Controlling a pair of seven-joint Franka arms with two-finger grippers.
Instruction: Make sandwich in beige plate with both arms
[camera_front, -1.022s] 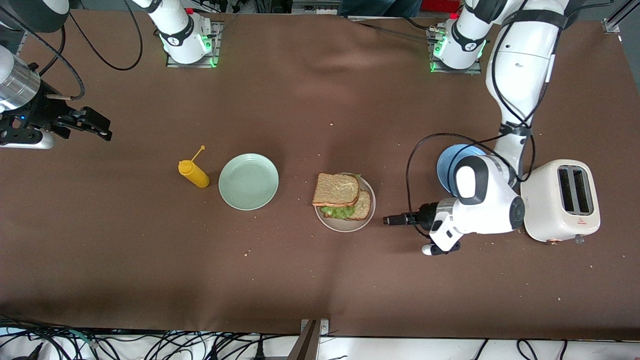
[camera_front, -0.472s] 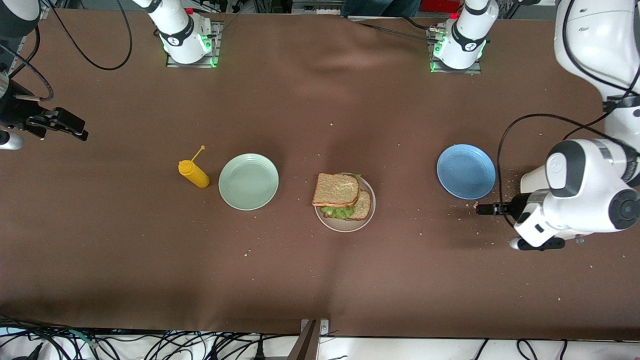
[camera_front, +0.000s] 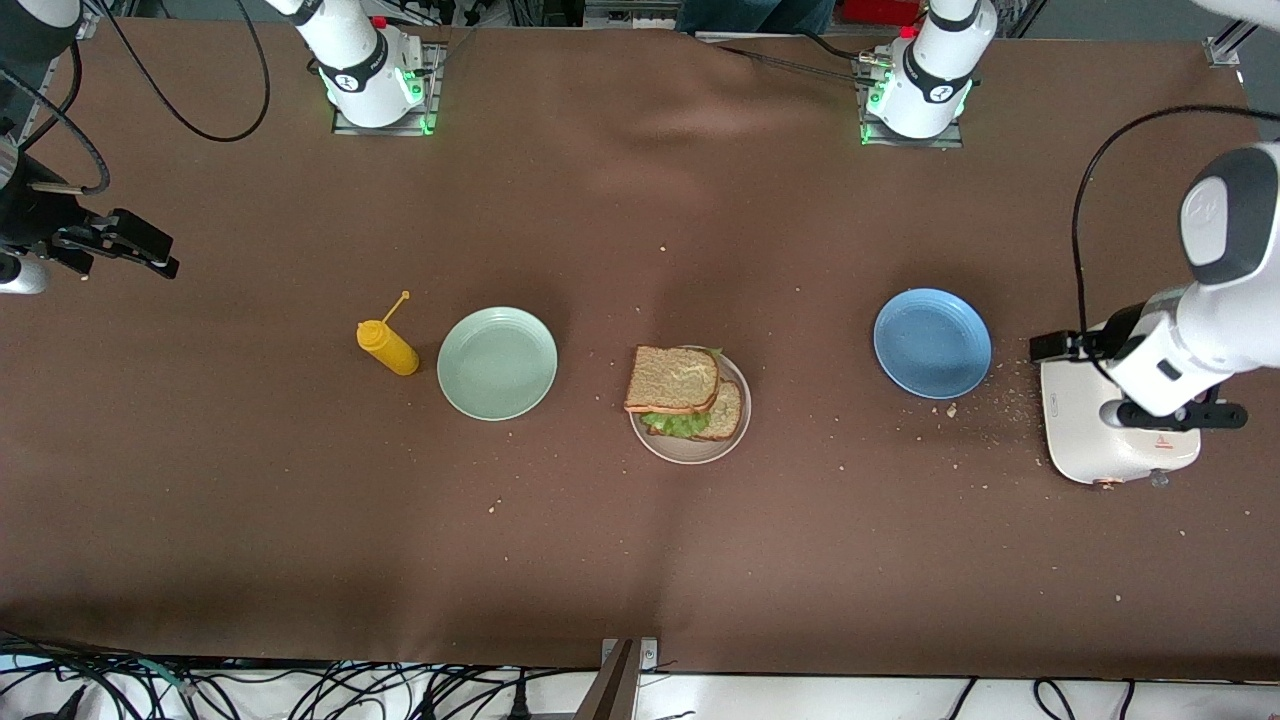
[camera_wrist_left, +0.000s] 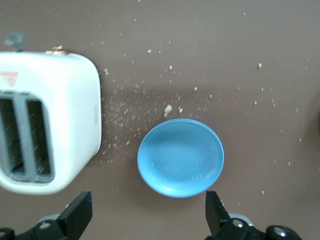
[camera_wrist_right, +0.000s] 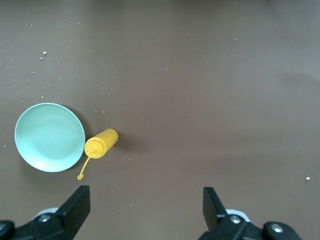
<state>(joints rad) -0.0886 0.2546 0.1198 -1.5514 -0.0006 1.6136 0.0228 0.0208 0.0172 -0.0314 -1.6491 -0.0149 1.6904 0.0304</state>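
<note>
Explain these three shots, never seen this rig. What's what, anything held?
Two white robot arms are bolted at the table's edge. The front view looks down from across it. The other two come from wrist cameras.

On the table: a sandwich on a beige plate, a green plate and mustard bottle toward the right arm's end, a blue plate and toaster toward the left arm's end.

The left gripper is over the toaster, the right gripper over bare table. Both are open and hold nothing.
</note>
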